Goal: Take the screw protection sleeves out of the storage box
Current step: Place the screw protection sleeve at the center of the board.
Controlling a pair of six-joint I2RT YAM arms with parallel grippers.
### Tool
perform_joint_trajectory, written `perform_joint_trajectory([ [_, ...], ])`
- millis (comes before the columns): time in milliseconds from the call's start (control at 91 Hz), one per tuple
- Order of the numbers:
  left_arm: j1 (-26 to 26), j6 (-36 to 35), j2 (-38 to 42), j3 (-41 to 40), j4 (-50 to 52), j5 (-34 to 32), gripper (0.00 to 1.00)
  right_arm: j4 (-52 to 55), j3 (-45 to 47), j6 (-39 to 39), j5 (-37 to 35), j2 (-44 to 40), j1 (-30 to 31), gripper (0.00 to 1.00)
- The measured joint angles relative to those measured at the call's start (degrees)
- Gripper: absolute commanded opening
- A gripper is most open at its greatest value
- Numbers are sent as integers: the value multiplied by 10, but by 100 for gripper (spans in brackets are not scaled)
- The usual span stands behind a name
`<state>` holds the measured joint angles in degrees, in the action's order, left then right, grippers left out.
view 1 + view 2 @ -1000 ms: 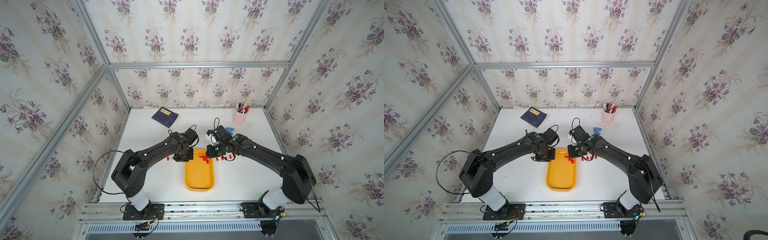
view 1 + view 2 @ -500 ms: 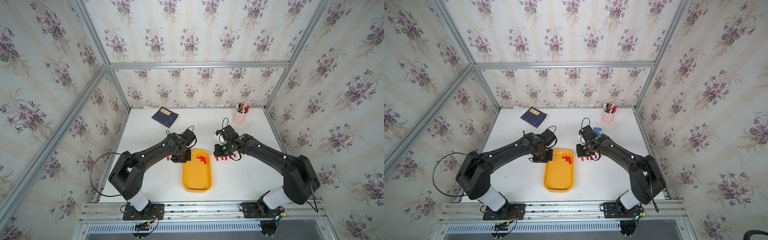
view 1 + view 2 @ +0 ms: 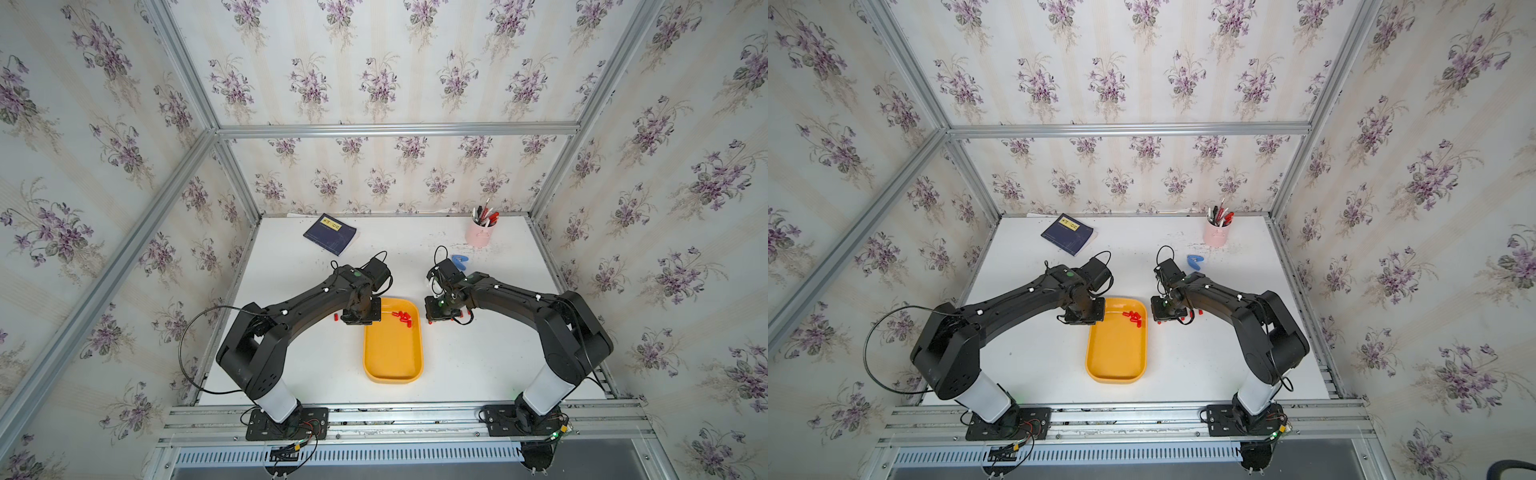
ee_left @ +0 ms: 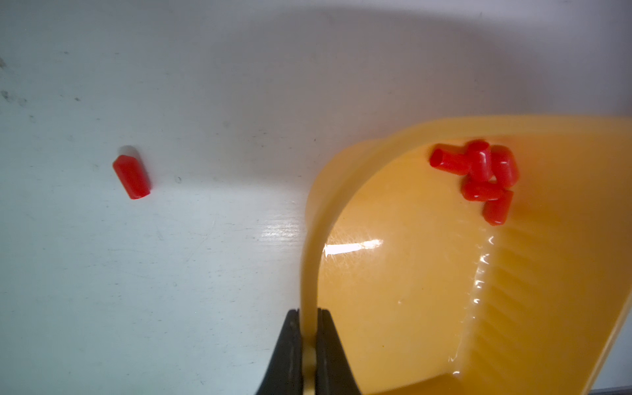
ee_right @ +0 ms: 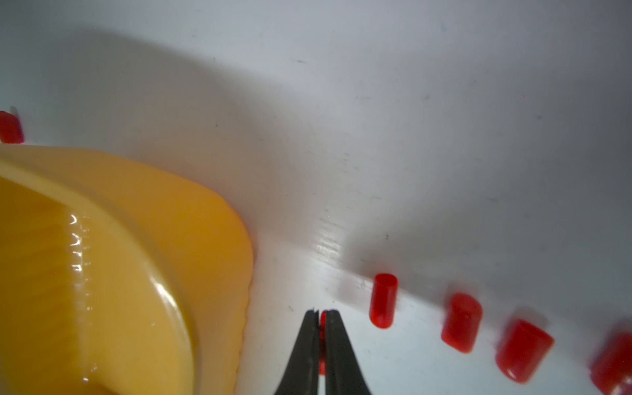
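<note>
The yellow-orange storage box (image 3: 392,357) (image 3: 1116,357) lies mid-table. My left gripper (image 4: 309,313) is shut on its left rim (image 4: 309,239) near the far corner. Several red screw protection sleeves (image 4: 478,178) (image 3: 403,318) lie clustered in the box's far end. One sleeve (image 4: 131,176) (image 3: 336,317) lies on the table left of the box. My right gripper (image 5: 322,313) hangs low over the table just right of the box (image 5: 136,239), shut on one sleeve (image 5: 323,318). A row of several sleeves (image 5: 383,301) (image 3: 1182,318) stands on the table beside it.
A dark blue notebook (image 3: 330,234) lies at the back left. At the back right a pink pen cup (image 3: 480,235) stands, with a small blue object (image 3: 459,260) in front of it. Papered walls with metal framing enclose the table on three sides.
My right gripper has moved from over the box's far right corner out to the table on its right. The box, held by my left gripper, has shifted slightly left.
</note>
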<state>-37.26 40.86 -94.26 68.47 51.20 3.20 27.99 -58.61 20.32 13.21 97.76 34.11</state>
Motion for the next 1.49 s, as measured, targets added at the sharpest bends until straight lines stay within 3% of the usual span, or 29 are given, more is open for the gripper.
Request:
perform_joint_trajectory([
  [681,0,0,-1,0,0,0,4,-24,-5,-8,-15,30,0,11],
  [1099,0,0,-2,0,-1,0,4,-24,-5,-10,-21,33,0,25],
  [1495,0,0,-5,-2,-3,0,4,-9,-27,-10,-37,-18,0,27],
])
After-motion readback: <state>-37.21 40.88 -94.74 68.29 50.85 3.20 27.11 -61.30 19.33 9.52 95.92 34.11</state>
